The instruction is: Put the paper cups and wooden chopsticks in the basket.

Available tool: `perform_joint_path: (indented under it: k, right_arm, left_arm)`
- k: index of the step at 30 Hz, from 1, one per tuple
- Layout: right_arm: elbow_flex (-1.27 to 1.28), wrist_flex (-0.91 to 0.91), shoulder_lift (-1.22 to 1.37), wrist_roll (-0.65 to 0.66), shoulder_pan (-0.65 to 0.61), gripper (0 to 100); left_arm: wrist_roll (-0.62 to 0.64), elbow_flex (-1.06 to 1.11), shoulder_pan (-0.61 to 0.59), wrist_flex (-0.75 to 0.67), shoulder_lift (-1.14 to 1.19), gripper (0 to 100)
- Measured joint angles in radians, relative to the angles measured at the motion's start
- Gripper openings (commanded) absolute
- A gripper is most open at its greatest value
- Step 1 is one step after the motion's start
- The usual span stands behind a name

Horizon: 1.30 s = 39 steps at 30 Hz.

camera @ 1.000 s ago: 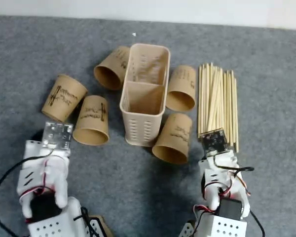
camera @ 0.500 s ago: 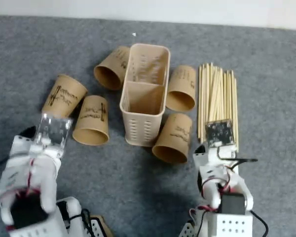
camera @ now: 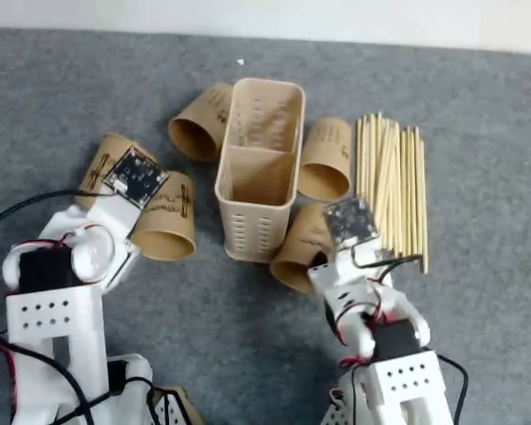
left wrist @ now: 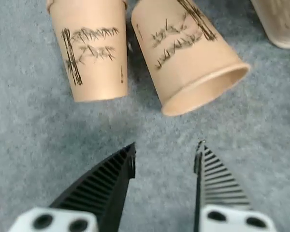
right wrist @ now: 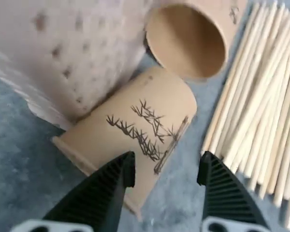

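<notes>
A beige two-compartment basket (camera: 257,168) stands upright mid-table with nothing in it. Several paper cups lie on their sides around it. Two lie to its left (camera: 165,221) (left wrist: 94,48), and my left gripper (left wrist: 166,147) hangs open just short of them, facing the gap below the nearer cup's mouth (left wrist: 188,53). My right gripper (right wrist: 166,159) is open over the cup (right wrist: 130,130) at the basket's front right corner, its left finger above it and its right finger past the cup's right side. The wooden chopsticks (camera: 391,181) (right wrist: 261,111) lie in a bundle to the right.
Another cup (camera: 199,124) lies at the basket's back left and one (camera: 326,158) (right wrist: 188,38) on its right side, mouth toward me. The left arm (camera: 80,257) partly covers the far-left cup (camera: 106,164). Grey carpet stretches open in front and at far right.
Only the right gripper moved forward from near the front edge. The left one shifted right near the two left cups; the right one shifted left from the chopsticks' end to over the front-right cup.
</notes>
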Motion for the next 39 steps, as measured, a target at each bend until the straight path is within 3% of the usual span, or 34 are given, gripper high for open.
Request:
perform_joint_path:
  k: [9,23,32,39]
  right_arm:
    - [0.158,-0.068,-0.186,0.109,-0.005,21.7]
    - [0.167,0.316,-0.508,0.181,-0.005,21.7]
    - [0.017,0.362,-0.339,0.198,-0.035,21.7]
    - [-0.275,0.456,0.035,0.198,-0.183,21.7]
  left_arm:
    - [-0.003,0.107,0.08,-0.17,0.071,22]
    - [-0.003,0.114,0.077,-0.176,0.08,22]
    - [-0.003,0.114,0.077,-0.176,0.08,22]
    - [-0.003,0.114,0.077,-0.176,0.08,22]
